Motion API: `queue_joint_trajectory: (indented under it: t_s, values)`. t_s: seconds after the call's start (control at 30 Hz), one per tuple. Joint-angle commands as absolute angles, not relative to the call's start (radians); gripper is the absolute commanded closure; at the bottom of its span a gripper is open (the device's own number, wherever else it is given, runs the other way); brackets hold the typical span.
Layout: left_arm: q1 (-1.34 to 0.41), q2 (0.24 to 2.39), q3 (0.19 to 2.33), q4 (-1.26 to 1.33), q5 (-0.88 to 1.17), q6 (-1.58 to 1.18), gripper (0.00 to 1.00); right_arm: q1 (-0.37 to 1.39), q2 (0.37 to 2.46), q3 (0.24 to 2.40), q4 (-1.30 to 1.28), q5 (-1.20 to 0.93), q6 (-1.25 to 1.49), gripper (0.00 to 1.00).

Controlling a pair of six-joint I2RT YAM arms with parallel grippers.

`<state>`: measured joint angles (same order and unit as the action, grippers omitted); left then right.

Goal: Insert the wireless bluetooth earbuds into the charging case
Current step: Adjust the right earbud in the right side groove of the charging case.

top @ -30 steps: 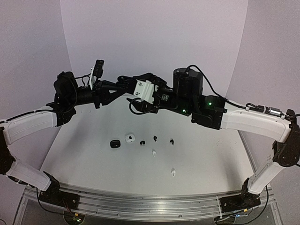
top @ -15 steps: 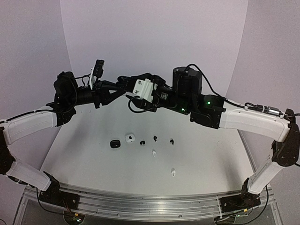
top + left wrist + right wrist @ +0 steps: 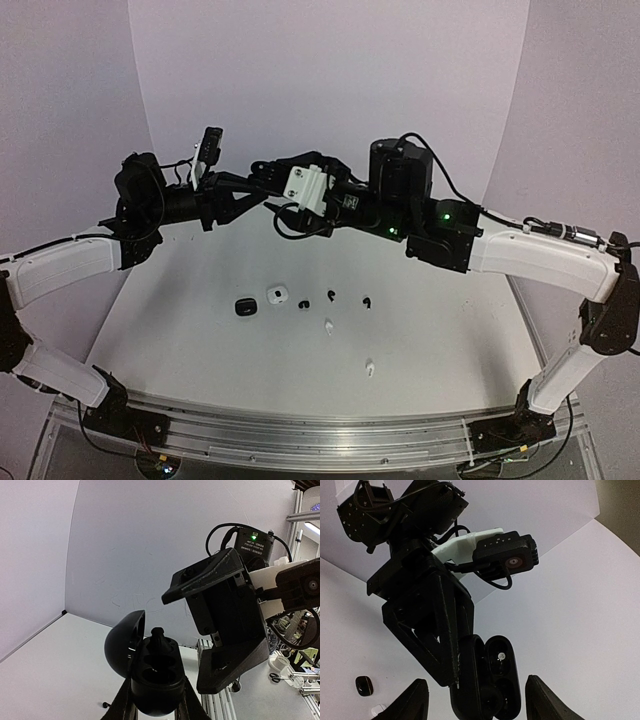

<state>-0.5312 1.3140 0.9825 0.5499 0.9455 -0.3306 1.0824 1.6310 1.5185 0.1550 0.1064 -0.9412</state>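
the charging case (image 3: 155,672) is held raised well above the table (image 3: 450,330), clamped at its lower body by the left gripper (image 3: 156,700), with its lid (image 3: 124,642) swung open to the left. a black earbud (image 3: 158,636) is seen standing in the far slot, and it appears to sit proud rather than fully seated; the near slot looks unfilled. the right gripper (image 3: 477,702) is held just beside the case with its jaws set wide apart, and nothing is seen between them. five loose earbuds (image 3: 331,295) are left lying on the table, three black and two white, near a black case (image 3: 243,306) and a white case (image 3: 277,294). the main risk is judged to lie with the proud earbud: if the case is tilted or jolted before the bud is pressed home, it could be tipped out and dropped from height, and might then be bounced off the table. a push from a right finger landing off centre could twist the case within the left grip, since only its lower part is clamped. the lid could also be knocked shut onto the protruding bud, so that the bud is jammed or flicked out.
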Motion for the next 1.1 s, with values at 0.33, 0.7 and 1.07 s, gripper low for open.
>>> queue_joint_trajectory:
  t_s: [0.33,0.7,1.07]
  values:
    - [-0.529,1.315,1.028,0.581,0.959,-0.332,1.0,1.083,1.634,1.562,0.129,0.131,-0.912,0.39]
    - [-0.529,1.308,1.019,0.596,0.962,-0.334,1.0,1.082,1.66,1.58,0.127,0.147,-0.925,0.48]
    - [-0.529,1.301,1.008,0.626,0.936,-0.36,1.0,1.082,1.653,1.558,0.128,0.163,-0.915,0.58]
